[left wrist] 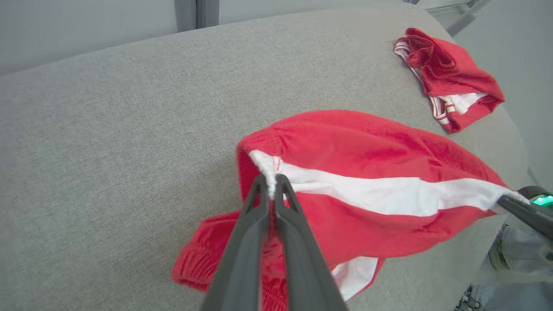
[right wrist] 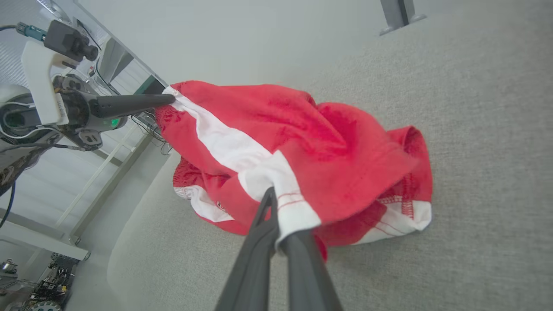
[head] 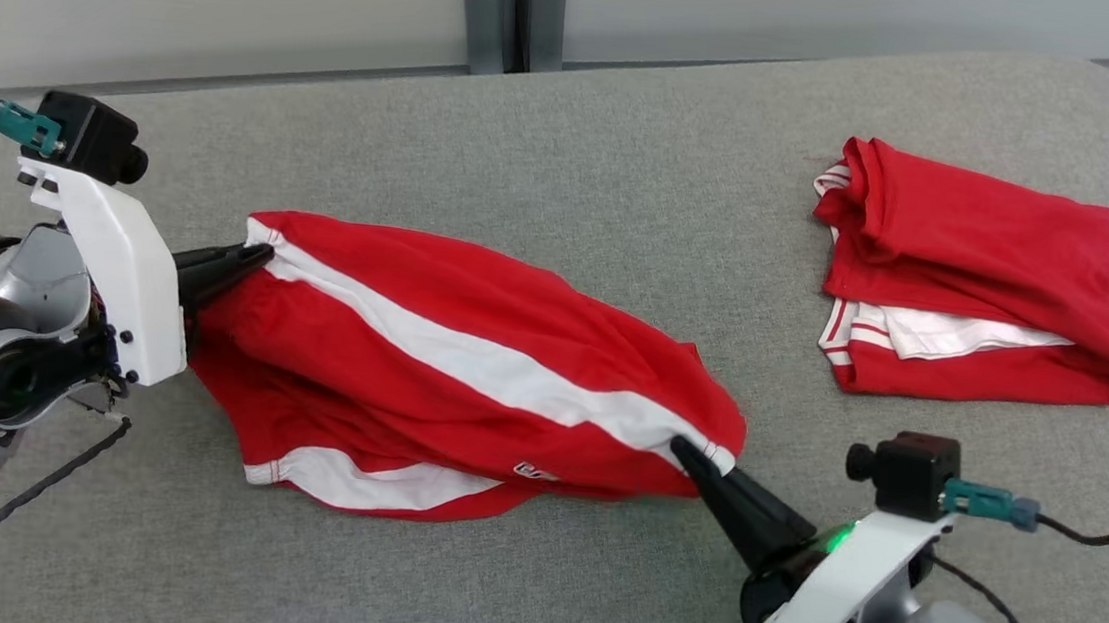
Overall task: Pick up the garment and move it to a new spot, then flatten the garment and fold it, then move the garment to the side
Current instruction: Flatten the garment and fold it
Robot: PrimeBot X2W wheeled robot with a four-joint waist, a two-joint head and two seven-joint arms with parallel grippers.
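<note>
While we're pinching the red knit shorts w/ the white side stripe (head: 430,361) at both ends of that stripe, the garment is hanging stretched between our two arms, w/ its lower folds sagging onto the grey woven tabletop (head: 580,133) toward the front-left. Our left gripper (head: 256,258) is clamping shut on the stripe's end at what's looking like the waistband side. Our right gripper (head: 685,451) is closing tight on the hem end of the same stripe, w/ just the fingertips biting cloth. We're judging this as the pick-up-and-move step, w/ flattening and folding not yet done. Re: risks, the right-side bite is looking thin, i.e. only the hem edge, so a quick lift or too much pull apart could be slipping it free and dropping that end. If the arms are travelling at diff. speeds or heights, the cloth could be twisting, and the bunched leg underneath could be landing tucked under, making flattening harder. Carrying it low is also risky, since the sagging part is touching the surface and could be dragging on the weave. The folded red-and-white garment (head: 978,288) is lying well apart at the far right, and swinging too far that way could be disturbing it.
</note>
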